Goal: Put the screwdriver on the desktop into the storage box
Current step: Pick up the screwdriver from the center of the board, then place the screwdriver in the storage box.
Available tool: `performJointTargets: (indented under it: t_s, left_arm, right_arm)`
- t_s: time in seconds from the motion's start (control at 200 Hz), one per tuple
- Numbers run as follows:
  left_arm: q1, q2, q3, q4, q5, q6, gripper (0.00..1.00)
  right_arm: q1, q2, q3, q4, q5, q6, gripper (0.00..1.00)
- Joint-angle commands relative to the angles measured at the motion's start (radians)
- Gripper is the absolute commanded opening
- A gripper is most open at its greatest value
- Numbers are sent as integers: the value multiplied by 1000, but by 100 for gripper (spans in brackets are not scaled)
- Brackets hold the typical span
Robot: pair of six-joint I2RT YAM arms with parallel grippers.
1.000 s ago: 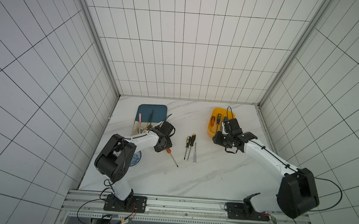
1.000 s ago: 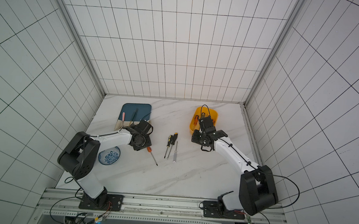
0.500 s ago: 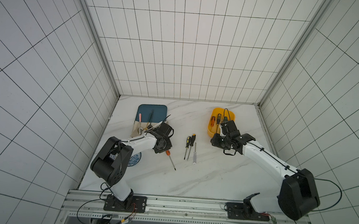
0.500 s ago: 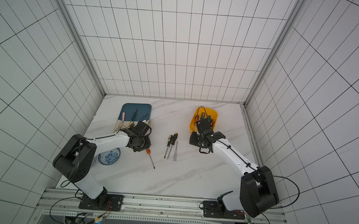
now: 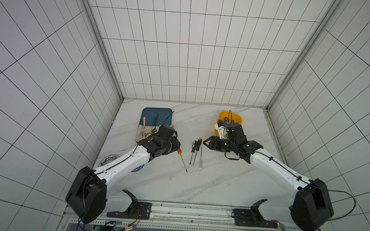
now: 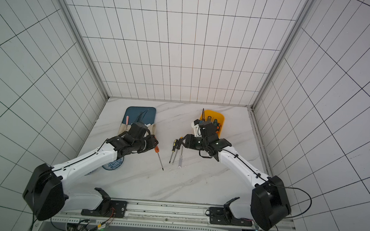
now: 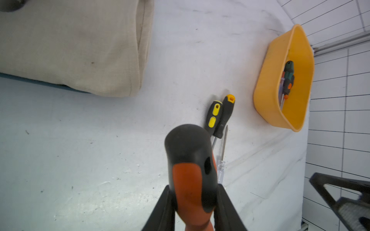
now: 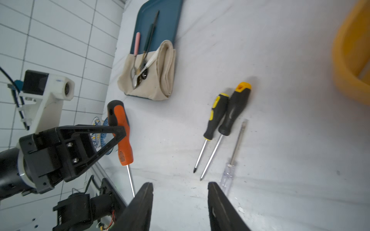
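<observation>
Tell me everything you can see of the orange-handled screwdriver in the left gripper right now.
The orange-handled screwdriver has a rubbery-looking orange grip, a black butt cap with a small hole, and a thin bare metal shaft. The left gripper is shut on the orange part, clamping it from both sides. It sits apart from three loose screwdrivers, on the left arm's side, shaft pointing toward the robot's base. Whether its tip touches the desktop cannot be told.

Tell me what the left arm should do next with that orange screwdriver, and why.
Probably bring it to the right gripper to hand it over. The left pincer is closed on the handle of the orange screwdriver, the shaft slants down toward the marble, and three other screwdrivers lie between it and the storage box.
</observation>
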Motion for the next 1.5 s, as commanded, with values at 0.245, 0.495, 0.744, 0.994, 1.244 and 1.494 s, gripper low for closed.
performJointTargets:
  t_s: [0.245, 0.495, 0.744, 0.994, 1.244, 1.494]
  left_arm:
    - [-44, -137, -38, 219, 87, -13, 0]
    - [-39, -161, -51, 206, 79, 12, 0]
    - [-19, -221, -102, 194, 55, 15, 0]
    - [-33, -198, -87, 241, 107, 5, 0]
    - [-50, -206, -73, 261, 113, 10, 0]
    - [-50, -220, -92, 305, 136, -3, 0]
  right_arm:
    - [103, 150, 54, 259, -229, 82, 48]
    - [119, 160, 63, 293, -248, 91, 47]
    - [115, 86, 26, 258, -241, 58, 50]
    - [132, 100, 21, 345, -298, 103, 50]
    - [151, 152, 70, 332, -339, 102, 47]
    - [152, 159, 78, 355, -352, 111, 22]
